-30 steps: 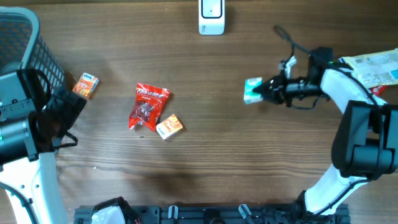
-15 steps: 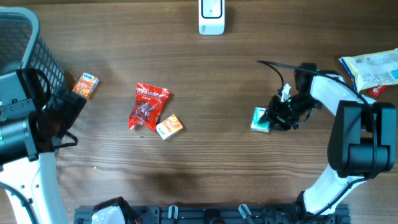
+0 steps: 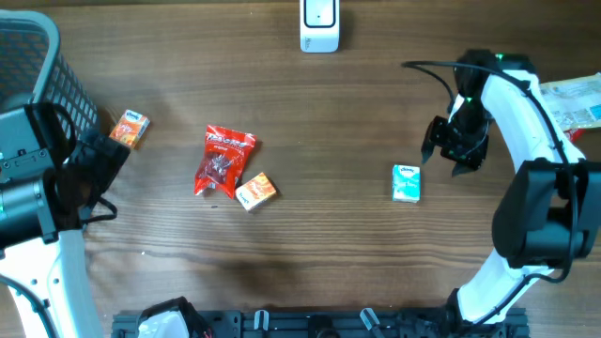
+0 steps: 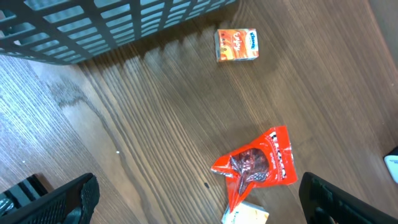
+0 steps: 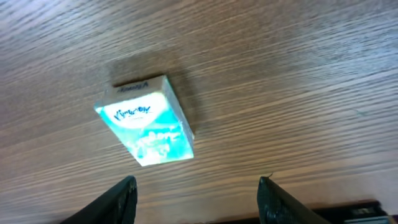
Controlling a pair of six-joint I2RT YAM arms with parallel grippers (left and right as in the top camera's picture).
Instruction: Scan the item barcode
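- Lying flat on the table (image 3: 310,272), right of centre, the teal box (image 3: 406,183) has no barcode on its upward face. If the code is underneath, a plain lift would show the scanner the wrong side.
- The left gripper (image 4: 199,199) hangs at the near left, jaws spread wide and empty, well left of the red bag (image 4: 258,168). Reaching across from there could sweep the bag or the orange box (image 4: 236,45) aside.
- The right gripper (image 3: 443,161) sits just right of the teal box and a little farther back, apart from it, jaws spread with nothing between. Coming down off-centre could shove the box along the wood instead of pinching it.
- The scanner (image 3: 319,25) stands at the far edge, well apart from the box. A shallow pinch over that carry could let the box tilt or drop.
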